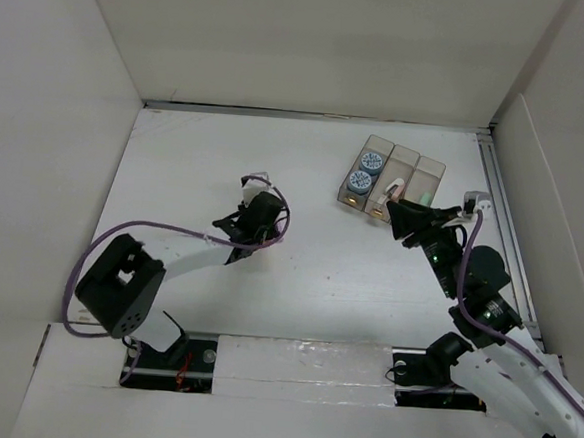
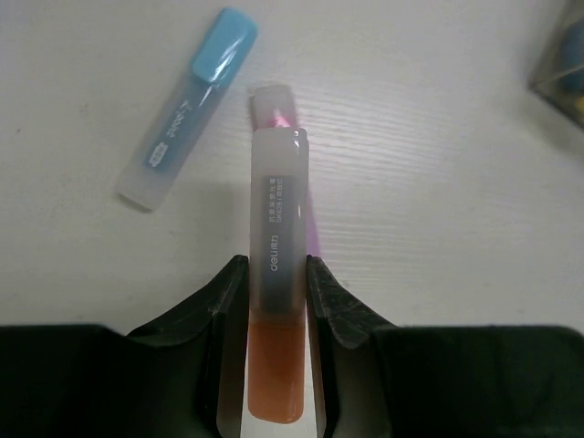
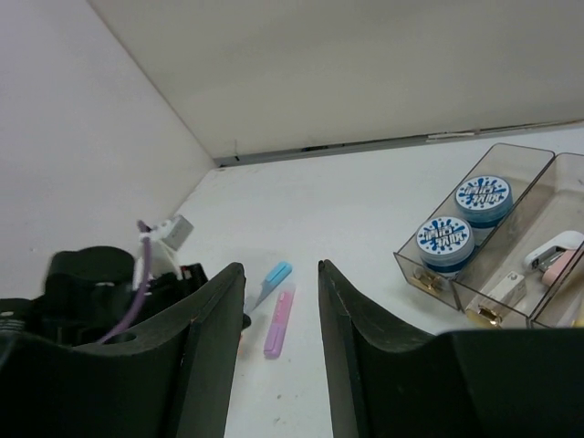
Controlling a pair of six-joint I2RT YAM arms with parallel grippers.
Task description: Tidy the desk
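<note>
Desk [image 2: 438, 182]: matte white tabletop, lying beneath both grippers.
Left gripper [image 2: 276, 274]: over the desk's middle left, clamped on an orange-capped highlighter [image 2: 276, 219].
Pink highlighter [image 2: 272, 105]: partly hidden behind the held one.
Blue highlighter [image 2: 187, 109]: flat on the desk, just left of these.
Right gripper [image 3: 281, 269]: jaws apart, nothing between, beside the translucent bin [image 3: 520, 151].
Two blue-lidded round tins [image 3: 445, 239]: in the bin's leftmost compartment.
</note>
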